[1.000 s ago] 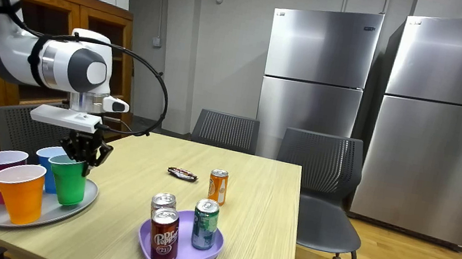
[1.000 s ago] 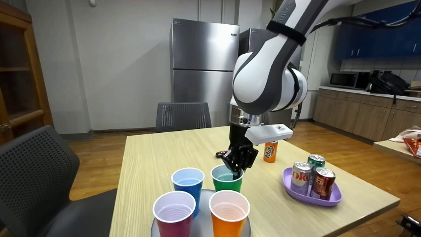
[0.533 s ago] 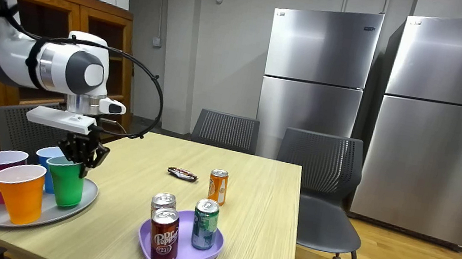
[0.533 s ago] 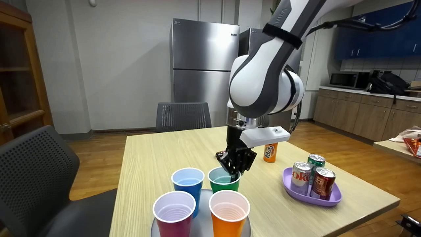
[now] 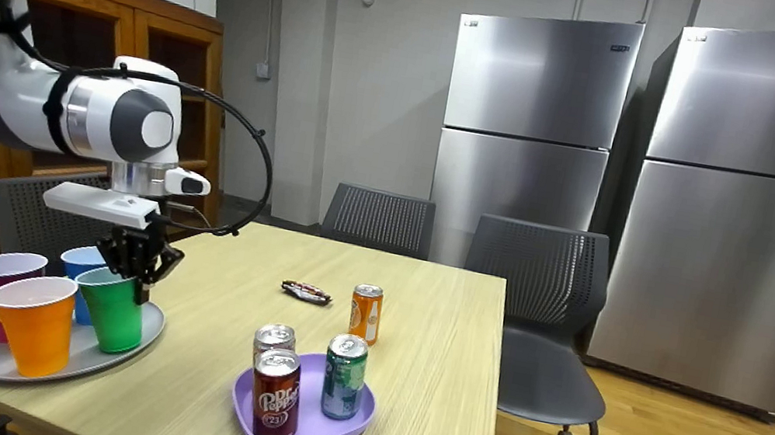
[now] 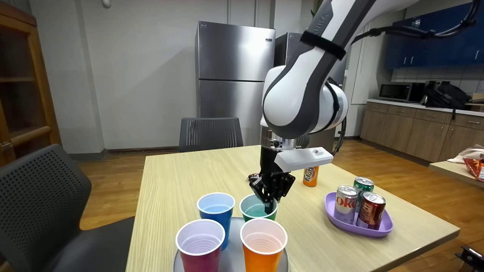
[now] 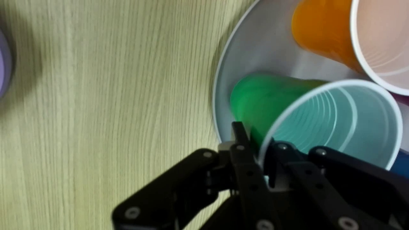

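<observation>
Green cup (image 5: 110,313), white-rimmed, stands upright w/ its base seemingly on a round grey tray (image 7: 258,57), close to the tray's edge. Gripper (image 7: 260,147) points down at its rim: 1 finger (image 7: 242,137) outside the cup, 1 inside, rim btwn them & hardly any gap; can't tell if it's actually pinching the rim or standing loosely round it. Robot arm (image 6: 302,102) hangs right above.

Same tray, nr the green one: orange cup (image 5: 32,327), blue cup (image 6: 218,215) & purple cup (image 6: 200,245), all upright.

All on a pale wood table (image 5: 423,381). Further along it, well apart: purple tray (image 5: 320,433) w/ 3 upright cans, i.e. Dr Pepper can (image 5: 275,403), green can (image 5: 344,379), silver can (image 6: 345,206) w/ "oke" showing. Fanta can (image 6: 310,176) stands off the tray; nr it a small flat item (image 5: 306,292), too small to ID.

Past table: dark grey chairs (image 5: 539,274), then 2 stainless fridges (image 5: 525,185) nr the wall (image 5: 393,92). Far back: microwave (image 6: 395,91) & black bag (image 6: 450,96).
</observation>
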`<state>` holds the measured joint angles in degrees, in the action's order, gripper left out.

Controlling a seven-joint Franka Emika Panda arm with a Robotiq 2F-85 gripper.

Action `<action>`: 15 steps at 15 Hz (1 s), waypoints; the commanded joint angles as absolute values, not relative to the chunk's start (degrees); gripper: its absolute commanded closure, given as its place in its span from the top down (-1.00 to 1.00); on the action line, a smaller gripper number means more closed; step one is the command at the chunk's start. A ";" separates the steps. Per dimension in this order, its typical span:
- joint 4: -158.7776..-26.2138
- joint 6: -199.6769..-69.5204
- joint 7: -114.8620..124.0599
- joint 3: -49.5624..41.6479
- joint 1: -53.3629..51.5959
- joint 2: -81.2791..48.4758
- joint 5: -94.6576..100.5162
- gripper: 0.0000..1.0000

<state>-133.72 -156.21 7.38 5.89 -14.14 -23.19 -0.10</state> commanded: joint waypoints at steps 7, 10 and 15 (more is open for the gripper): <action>-133.38 -154.20 5.27 6.92 -12.69 -19.93 0.64 0.83; -133.20 -151.32 4.15 6.40 -12.26 -17.50 1.47 1.00; -131.99 -146.99 0.18 6.09 -9.69 -14.10 1.34 1.00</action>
